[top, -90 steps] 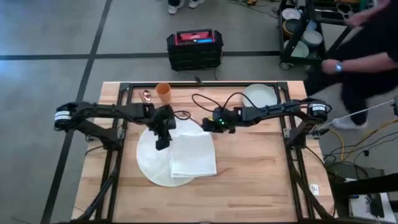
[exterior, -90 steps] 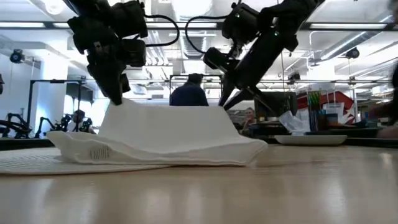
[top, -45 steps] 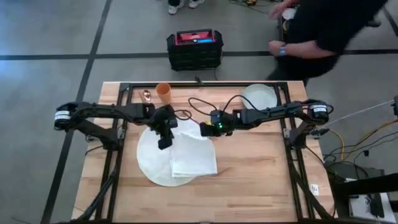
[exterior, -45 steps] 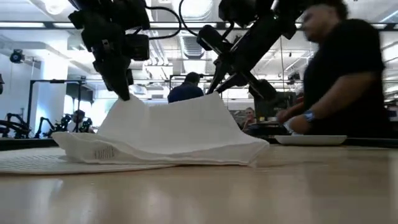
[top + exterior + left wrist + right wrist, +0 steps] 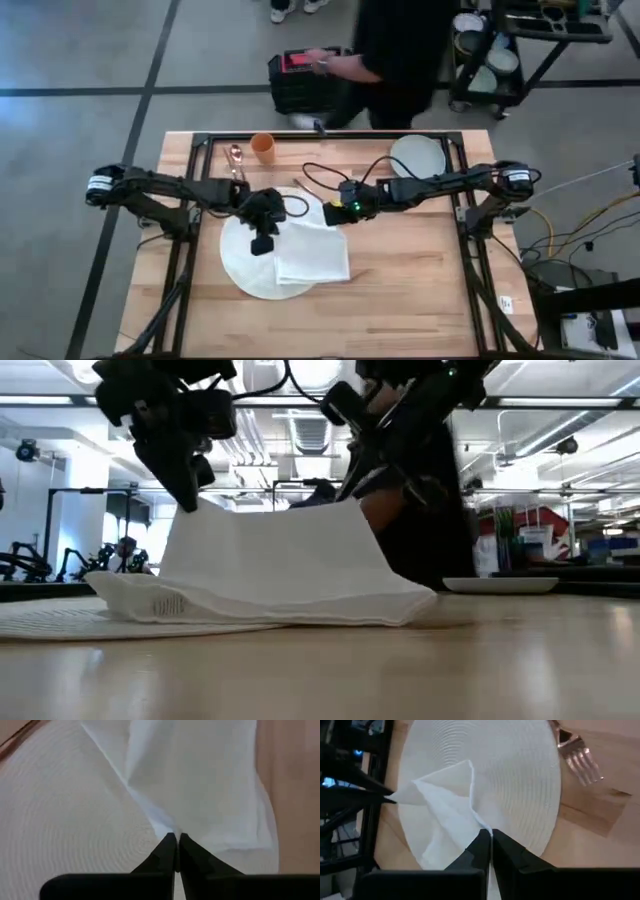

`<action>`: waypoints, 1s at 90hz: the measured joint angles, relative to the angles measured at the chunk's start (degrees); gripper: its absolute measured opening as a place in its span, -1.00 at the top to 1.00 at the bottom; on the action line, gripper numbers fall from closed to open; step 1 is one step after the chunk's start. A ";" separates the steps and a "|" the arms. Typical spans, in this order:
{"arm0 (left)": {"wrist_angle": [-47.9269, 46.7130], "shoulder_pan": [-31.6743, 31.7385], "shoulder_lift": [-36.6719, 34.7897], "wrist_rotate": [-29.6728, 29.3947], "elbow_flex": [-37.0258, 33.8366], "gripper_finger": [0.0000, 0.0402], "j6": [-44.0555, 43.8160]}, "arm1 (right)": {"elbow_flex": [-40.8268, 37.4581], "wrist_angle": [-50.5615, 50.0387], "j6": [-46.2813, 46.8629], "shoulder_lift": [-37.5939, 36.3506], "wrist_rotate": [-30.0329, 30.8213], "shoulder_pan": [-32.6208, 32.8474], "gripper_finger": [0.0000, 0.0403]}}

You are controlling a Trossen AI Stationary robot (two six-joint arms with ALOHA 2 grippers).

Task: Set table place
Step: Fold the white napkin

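Both arms reach in over the table (image 5: 400,280), each pinching a corner of a white napkin (image 5: 312,252). The left pincer (image 5: 262,240) is clamped on the far-left corner, fingers tight together, lifting the cloth into a peak. The right pincer (image 5: 338,212) is closed on the opposite corner the same way. Beneath both lies the round white mat (image 5: 245,265), the napkin draped across its right half. A fork (image 5: 580,757) lies just beyond the mat's edge, past the right pincer.
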 joint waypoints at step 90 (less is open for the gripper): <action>0.65 -5.93 0.09 0.66 -0.07 1.00 -0.48 | -0.02 -4.72 -1.04 -3.05 3.08 9.47 1.00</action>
